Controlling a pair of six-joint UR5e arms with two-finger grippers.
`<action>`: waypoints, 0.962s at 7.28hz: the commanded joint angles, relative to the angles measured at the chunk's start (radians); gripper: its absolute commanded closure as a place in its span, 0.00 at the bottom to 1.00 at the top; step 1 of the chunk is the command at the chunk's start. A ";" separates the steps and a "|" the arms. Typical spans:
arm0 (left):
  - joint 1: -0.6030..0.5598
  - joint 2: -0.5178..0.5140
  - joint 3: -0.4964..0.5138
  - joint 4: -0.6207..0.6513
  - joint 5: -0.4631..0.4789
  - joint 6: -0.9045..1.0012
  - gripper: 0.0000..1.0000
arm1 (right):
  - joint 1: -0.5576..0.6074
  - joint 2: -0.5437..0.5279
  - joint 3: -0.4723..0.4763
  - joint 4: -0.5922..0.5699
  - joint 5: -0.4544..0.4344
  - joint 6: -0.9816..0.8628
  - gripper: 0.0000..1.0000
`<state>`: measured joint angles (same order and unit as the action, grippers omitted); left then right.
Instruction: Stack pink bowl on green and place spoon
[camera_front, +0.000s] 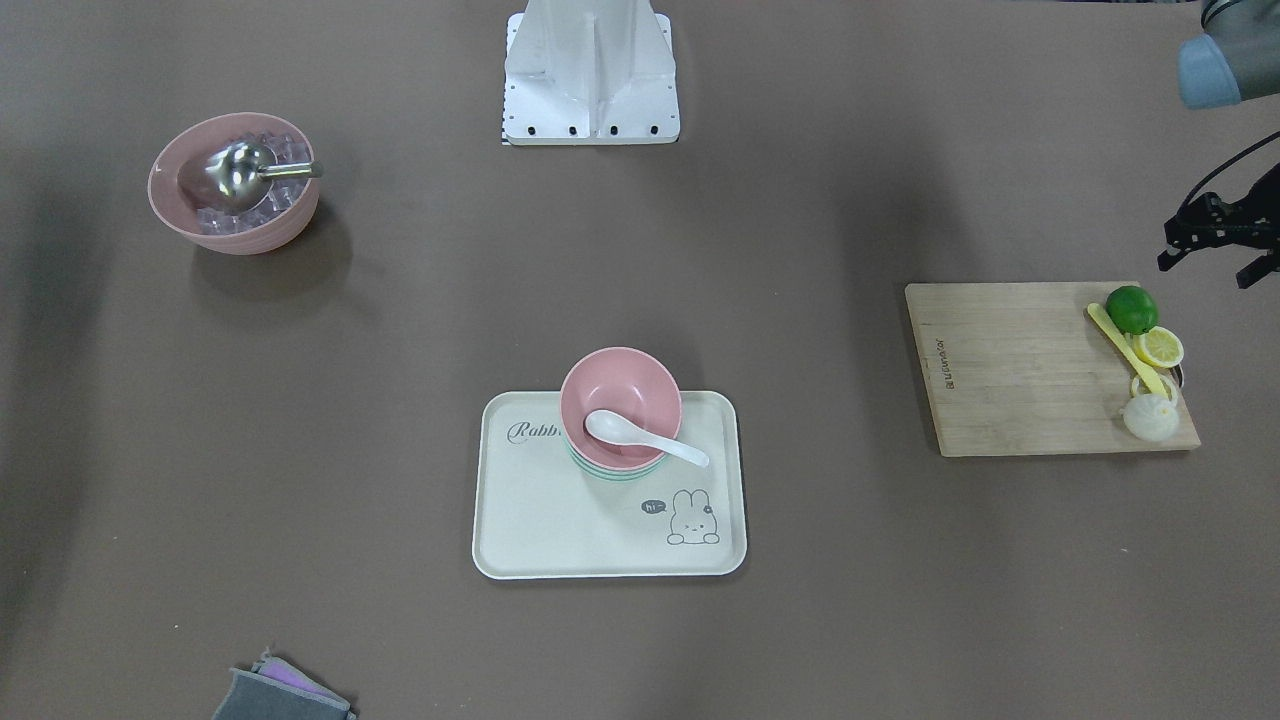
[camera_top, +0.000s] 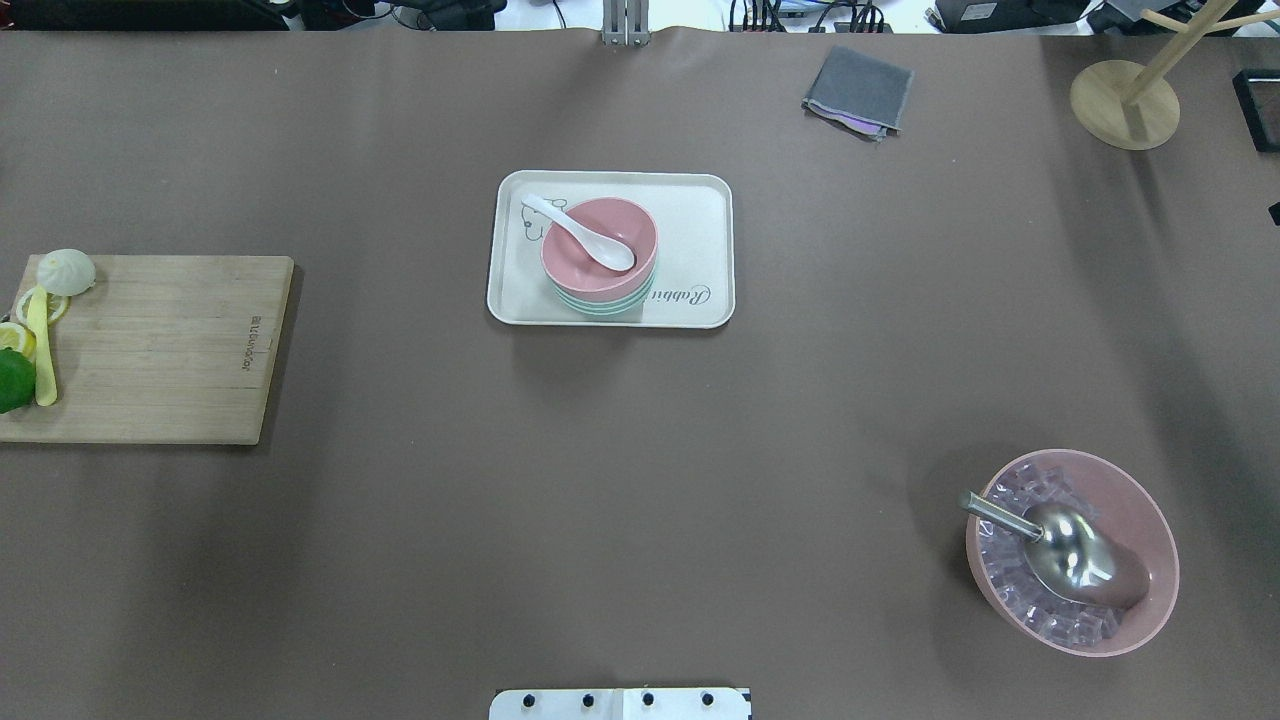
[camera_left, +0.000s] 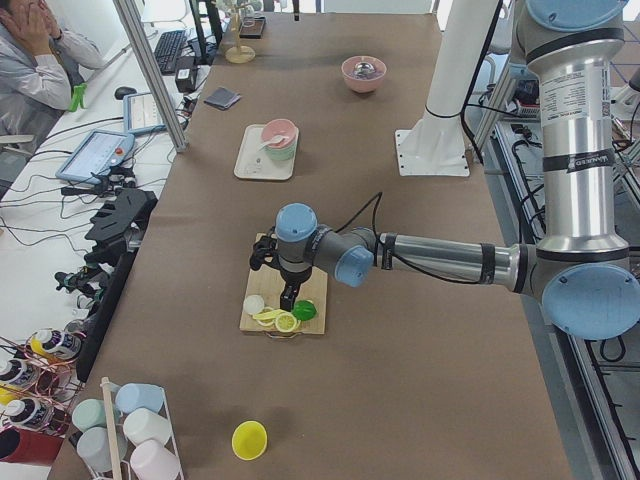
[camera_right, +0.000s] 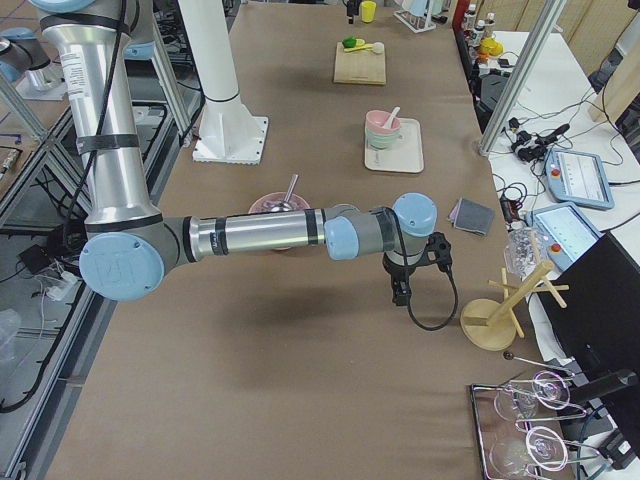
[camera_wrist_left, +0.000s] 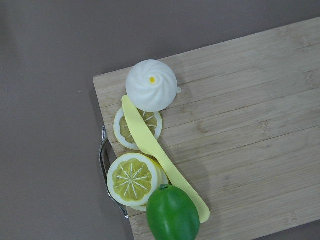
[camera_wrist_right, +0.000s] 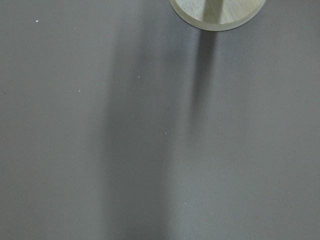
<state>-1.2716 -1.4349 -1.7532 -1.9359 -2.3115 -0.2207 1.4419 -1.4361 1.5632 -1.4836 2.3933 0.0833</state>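
On tray (camera_front: 560, 520), pink bowl (camera_front: 640, 385) nested in green bowl (camera_front: 610, 474), spoon (camera_front: 640, 435) inside; left gripper (camera_front: 1205, 272) wide, empty; right gripper (camera_right: 399, 296) empty, how wide: cannot tell.

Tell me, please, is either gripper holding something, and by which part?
The left gripper holds nothing; its fingers stand apart. The right gripper is also empty; it shows only from the side, so whether it is open: cannot tell. The spoon lies in the pink bowl.

On the table are counted: stacked pink round bowl (camera_front: 625, 382) plus ice-filled pink bowl (camera_front: 170, 200) (two pink), three lemon slices (camera_wrist_left: 134, 179), and one each of mint-green bowl (camera_top: 598, 309), white ceramic spoon (camera_front: 645, 438), steel scoop (camera_front: 235, 168), cream rectangular tray (camera_front: 560, 510), bamboo cutting board (camera_front: 1020, 370), green lime (camera_front: 1131, 308), yellow plastic knife (camera_front: 1125, 348), white bun (camera_front: 1150, 417), grey folded cloth (camera_top: 858, 88).
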 joint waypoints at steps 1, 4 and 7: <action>0.001 -0.009 0.009 0.002 0.000 -0.003 0.02 | 0.000 -0.003 0.000 0.000 0.003 -0.007 0.00; 0.002 -0.016 0.018 0.002 -0.002 -0.003 0.02 | 0.000 -0.003 0.001 0.000 0.006 -0.004 0.00; 0.002 -0.025 0.030 0.000 -0.003 -0.023 0.02 | 0.000 -0.004 0.006 0.000 0.018 -0.005 0.00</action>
<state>-1.2705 -1.4549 -1.7306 -1.9353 -2.3136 -0.2343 1.4419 -1.4393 1.5655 -1.4829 2.4025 0.0784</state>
